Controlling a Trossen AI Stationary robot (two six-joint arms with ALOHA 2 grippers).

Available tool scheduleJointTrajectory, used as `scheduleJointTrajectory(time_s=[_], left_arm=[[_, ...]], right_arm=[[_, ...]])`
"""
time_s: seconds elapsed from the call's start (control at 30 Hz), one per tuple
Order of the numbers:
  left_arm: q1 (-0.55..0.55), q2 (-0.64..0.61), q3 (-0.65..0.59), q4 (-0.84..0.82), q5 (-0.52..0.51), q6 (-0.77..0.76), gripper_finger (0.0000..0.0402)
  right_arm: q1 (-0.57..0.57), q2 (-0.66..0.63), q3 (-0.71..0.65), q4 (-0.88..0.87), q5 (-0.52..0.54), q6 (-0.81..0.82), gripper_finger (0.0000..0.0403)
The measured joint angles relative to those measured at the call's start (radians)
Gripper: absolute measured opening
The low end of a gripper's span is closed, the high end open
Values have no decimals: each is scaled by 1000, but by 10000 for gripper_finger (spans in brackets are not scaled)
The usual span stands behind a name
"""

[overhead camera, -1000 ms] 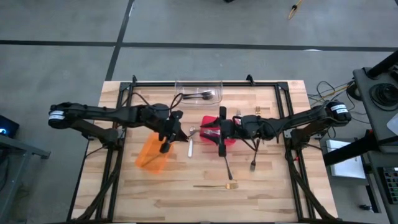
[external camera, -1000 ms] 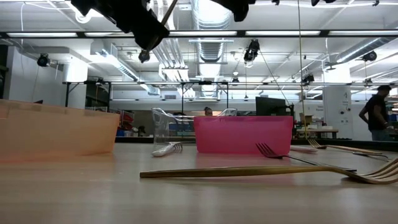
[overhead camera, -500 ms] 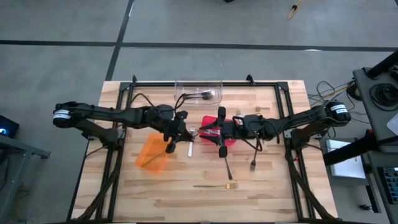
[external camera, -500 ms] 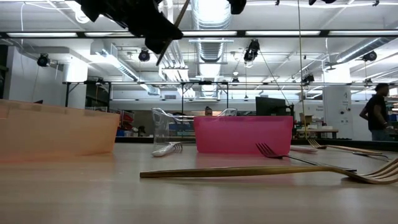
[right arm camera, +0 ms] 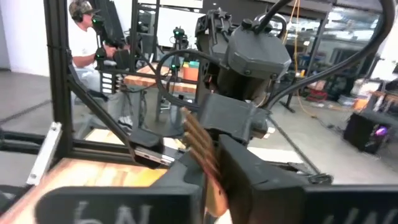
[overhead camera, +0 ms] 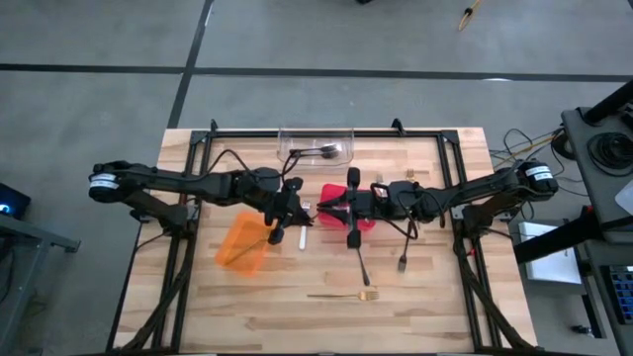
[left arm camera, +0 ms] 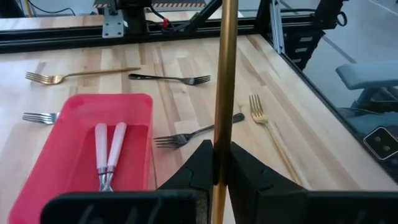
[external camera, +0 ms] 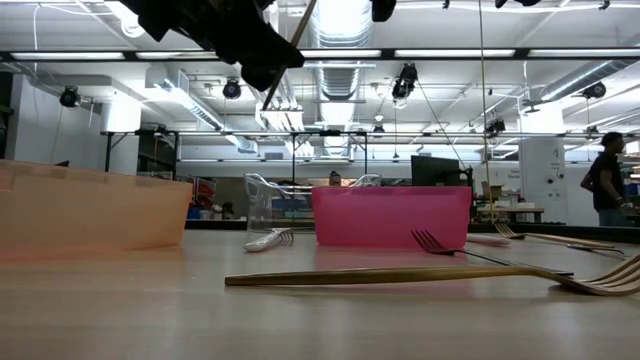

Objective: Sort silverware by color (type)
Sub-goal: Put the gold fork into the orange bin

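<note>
Slim gold utensil [left arm camera: 224, 93] pinched between both closed pincers, left [left arm camera: 216, 163], right [right arm camera: 208, 180].

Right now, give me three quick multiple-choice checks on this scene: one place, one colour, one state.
1. The white-handled pieces lie:
A. in the orange bin
B. in the red bin
C. on bare table

2. The utensil in the left gripper is:
A. gold
B. black
C. silver

3. The left gripper is:
A. wide open
B. shut, empty
C. shut on the utensil

Answers:
1 B, the left wrist view shows both side by side inside the red bin.
2 A, its long handle is gold.
3 C, both fingers press against the handle.
</note>
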Motion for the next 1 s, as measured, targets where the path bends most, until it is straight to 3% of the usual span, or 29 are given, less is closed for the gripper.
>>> scheduleJointTrajectory(time_s=[0.37, 0.63, 0.83, 1.0], left_arm=[[2, -1, 5, -4, -15, -6, 41], [7, -1, 24, -3, -34, 3, 114], [7, -3, 55, -72, -237, 48, 180], [9, -4, 101, -167, -462, 54, 210]], right_arm=[[-1, 0, 0, -2, 30, 11, 11], [0, 0, 0, -6, 38, 35, 11], [0, -7, 0, -43, 164, 36, 11], [1, -22, 0, -107, 417, 89, 10]])
